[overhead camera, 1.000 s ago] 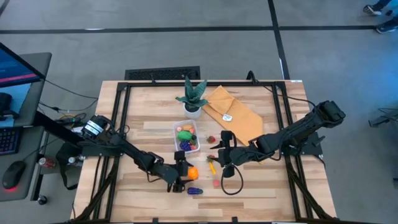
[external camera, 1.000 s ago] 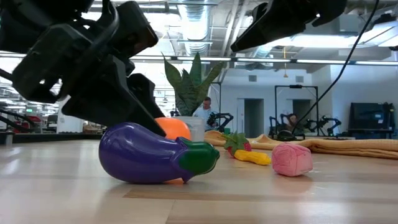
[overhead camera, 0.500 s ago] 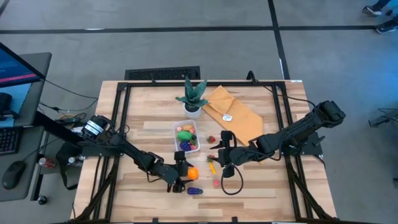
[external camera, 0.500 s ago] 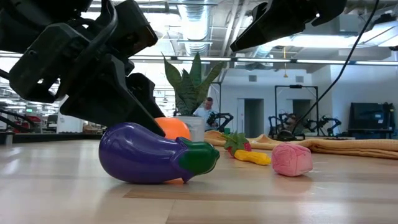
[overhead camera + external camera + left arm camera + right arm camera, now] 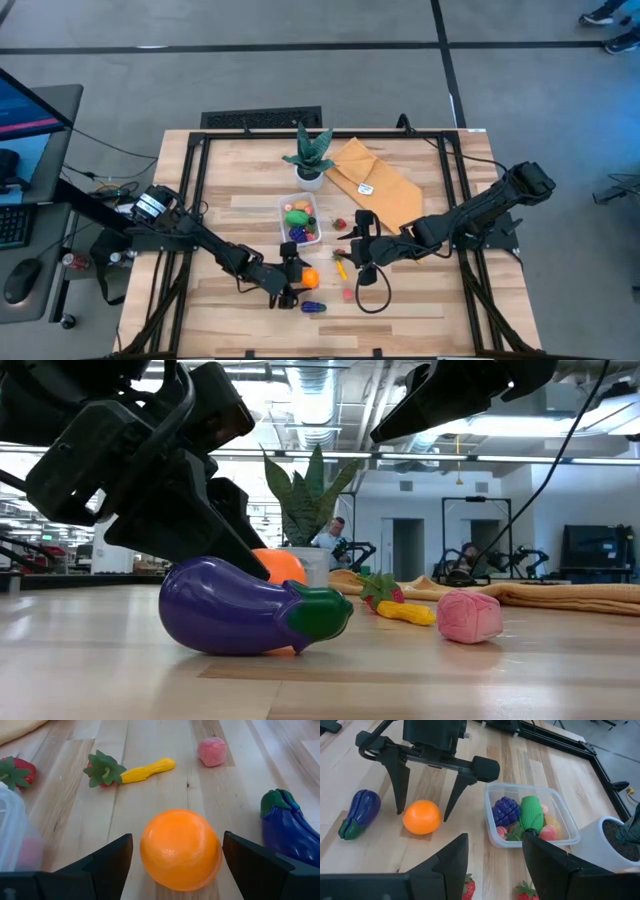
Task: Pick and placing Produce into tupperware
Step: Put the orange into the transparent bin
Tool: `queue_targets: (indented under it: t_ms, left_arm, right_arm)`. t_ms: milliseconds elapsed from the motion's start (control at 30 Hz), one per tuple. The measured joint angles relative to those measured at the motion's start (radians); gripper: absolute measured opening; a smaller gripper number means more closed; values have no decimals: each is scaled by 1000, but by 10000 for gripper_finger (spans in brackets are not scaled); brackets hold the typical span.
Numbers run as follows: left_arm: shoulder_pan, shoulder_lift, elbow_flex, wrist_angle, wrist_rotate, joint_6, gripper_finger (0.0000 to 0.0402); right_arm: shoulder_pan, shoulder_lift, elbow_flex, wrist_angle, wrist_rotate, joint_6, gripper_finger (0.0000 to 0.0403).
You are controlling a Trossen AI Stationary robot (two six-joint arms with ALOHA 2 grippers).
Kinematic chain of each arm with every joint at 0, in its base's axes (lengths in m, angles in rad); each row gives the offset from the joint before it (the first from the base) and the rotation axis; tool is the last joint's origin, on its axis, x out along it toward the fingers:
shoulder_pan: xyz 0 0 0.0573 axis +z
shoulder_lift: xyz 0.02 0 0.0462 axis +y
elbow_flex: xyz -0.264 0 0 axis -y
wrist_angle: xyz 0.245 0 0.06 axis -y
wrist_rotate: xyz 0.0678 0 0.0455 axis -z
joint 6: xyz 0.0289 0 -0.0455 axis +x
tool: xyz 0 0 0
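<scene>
Currently the orange point(image 5: 181, 849) is straddled by the left claw point(image 5: 422, 810), whose fingers are spread wide to either side of it, with nothing gripped yet. It rests on the tabletop point(image 5: 240, 210), just beside the purple eggplant point(image 5: 250, 607) and near the tupperware point(image 5: 532, 815), which already holds several pieces of produce (a purple one and a green one among them). The right claw point(image 5: 352, 258) is held partly open and empty above the tabletop, near a yellow piece point(image 5: 146, 769) and a pink piece point(image 5: 212, 751). Risk is judged to lie in the round fruit: it could be squeezed out sideways if the fingers close off-centre, and the eggplant could be nudged.
</scene>
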Motion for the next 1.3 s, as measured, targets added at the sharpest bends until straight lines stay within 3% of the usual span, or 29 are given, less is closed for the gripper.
queue_targets:
  t_ms: [333, 667, 1000, 1300]
  left_arm:
    - [-5, 0, 4, -12, 0, 0, 297]
    - [-6, 150, 189, -157, 31, 27, 297]
    - [-3, 156, 208, -187, 35, 37, 297]
    - [-3, 158, 208, -188, 44, 47, 259]
  right_arm:
    - [0, 0, 0, 0, -1, 1, 182]
    - [0, 0, 0, -3, -2, 10, 182]
    - [0, 0, 0, -14, -2, 18, 180]
    - [0, 0, 0, -14, -2, 18, 180]
